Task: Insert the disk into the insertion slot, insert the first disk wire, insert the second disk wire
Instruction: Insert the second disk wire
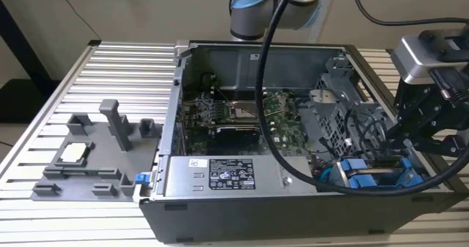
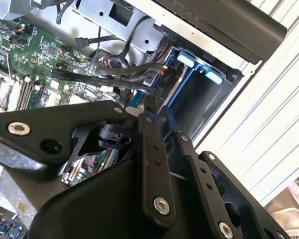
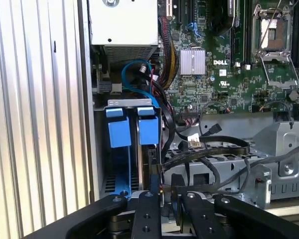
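Gripper (image 1: 410,148), exterior view: I hang low over the near corner of the open computer case (image 1: 293,217), which stands on the slatted worktop (image 1: 124,66). The disk (image 1: 374,177), in its blue carrier, sits directly beneath me, already down in the insertion slot. The silver power-supply box (image 1: 219,175) lies well to one side of me, along the same case wall.

Second wrist view: the gripper (image 2: 150,110) reaches to the edge of the disk (image 2: 177,87), on the motherboard (image 2: 45,45) side of the carrier. A bundle of black disk wires (image 2: 104,77) runs in to that same spot. Whether I am clamped on a wire end or merely beside it, I cannot tell.

First wrist view: the gripper (image 3: 164,195) is at the near end of the disk (image 3: 132,130), whose two blue handle tabs stand upright just ahead of me. The disk wires (image 3: 209,148) loop away to one side.

Judgement: disk insertion looks complete, and a wire insertion is the step in hand. It calls for a plug squared to the disk's socket and pressed straight, with slack wires kept out of the way.
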Robot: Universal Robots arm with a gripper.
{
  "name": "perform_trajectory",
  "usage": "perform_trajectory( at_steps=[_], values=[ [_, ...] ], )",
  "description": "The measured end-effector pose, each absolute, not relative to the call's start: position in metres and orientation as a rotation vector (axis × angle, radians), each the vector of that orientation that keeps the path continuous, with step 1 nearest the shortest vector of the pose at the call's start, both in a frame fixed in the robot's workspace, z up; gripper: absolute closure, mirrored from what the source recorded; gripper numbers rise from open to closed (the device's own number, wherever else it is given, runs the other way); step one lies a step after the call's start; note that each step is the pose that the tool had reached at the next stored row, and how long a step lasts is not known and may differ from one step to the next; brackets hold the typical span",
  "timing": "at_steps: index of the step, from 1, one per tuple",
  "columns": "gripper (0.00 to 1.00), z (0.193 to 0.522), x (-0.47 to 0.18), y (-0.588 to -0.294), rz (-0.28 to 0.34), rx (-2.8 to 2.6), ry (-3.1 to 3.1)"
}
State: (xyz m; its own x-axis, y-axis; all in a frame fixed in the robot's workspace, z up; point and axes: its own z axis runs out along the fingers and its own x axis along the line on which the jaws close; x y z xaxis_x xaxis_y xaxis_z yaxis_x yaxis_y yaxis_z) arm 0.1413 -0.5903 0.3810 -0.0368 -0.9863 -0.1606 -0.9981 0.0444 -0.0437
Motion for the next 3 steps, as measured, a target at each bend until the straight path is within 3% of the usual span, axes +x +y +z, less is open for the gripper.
perform_trajectory(
  at_steps=[3],
  values=[
    [0.76, 0.3810, 0.1413, -0.5903, 0.120, -2.072, 2.159]
  ],
)
